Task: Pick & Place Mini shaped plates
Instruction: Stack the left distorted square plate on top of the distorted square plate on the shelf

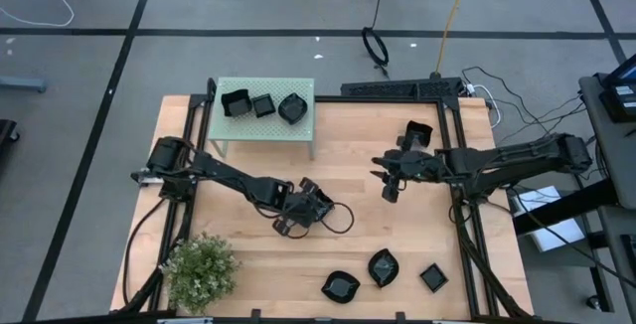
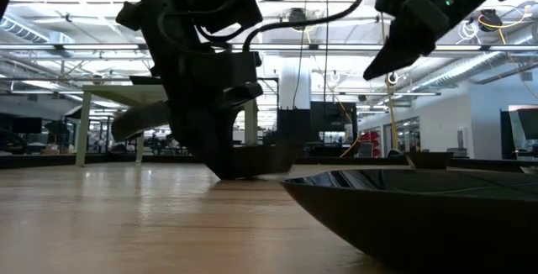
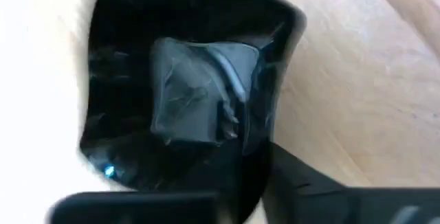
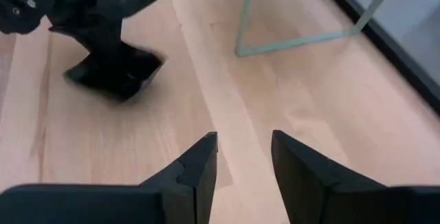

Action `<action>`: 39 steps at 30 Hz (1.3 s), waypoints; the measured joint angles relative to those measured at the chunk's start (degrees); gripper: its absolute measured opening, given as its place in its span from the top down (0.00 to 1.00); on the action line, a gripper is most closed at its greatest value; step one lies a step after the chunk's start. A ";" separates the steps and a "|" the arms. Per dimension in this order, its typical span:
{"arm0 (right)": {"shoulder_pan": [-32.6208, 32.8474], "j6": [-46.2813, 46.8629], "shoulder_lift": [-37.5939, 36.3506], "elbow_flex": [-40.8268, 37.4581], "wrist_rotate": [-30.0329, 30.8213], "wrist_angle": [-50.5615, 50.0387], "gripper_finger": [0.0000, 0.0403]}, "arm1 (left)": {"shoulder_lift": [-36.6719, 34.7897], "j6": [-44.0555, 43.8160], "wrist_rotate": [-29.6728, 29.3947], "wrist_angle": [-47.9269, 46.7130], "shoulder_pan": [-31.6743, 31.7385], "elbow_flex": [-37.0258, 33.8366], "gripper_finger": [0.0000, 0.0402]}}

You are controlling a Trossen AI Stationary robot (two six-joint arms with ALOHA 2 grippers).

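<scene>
The left hand [image 1: 310, 205] pinches the rim of a square plate [image 1: 316, 201] at surface centre, while the right hand [image 1: 390, 183], fingers spread, hangs empty toward three o'clock.

Square plate [image 3: 185, 100] in left wrist view: blurred, near edge hidden behind left tool [image 3: 227, 203] fingers, grip not clear. Low view: near plate [image 2: 420, 211] cut off by picture's right and bottom edges, shape unreadable; left tool's tips masked by dark dish at desk [image 2: 126, 223] level. High view: dishes on green stand [image 1: 263, 115] small but shapes readable.
</scene>
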 joint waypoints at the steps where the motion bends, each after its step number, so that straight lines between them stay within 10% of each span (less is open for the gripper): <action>1: 0.00 0.58 0.07 -0.85 -0.06 1.04 0.69 | 0.07 -0.18 0.05 0.02 0.03 -0.03 0.94; 17: 0.00 2.06 -0.04 -4.92 -0.11 12.34 0.69 | -11.68 -10.28 -1.29 2.02 0.62 -0.07 0.99; 30: -1.72 2.82 -0.02 -4.92 10.52 26.81 0.69 | -31.57 -17.93 -30.22 2.96 6.04 -0.07 0.97; 39: -6.75 10.92 -0.02 -4.92 11.89 26.97 0.69 | -46.28 -22.73 -34.66 -11.19 18.29 -0.07 0.98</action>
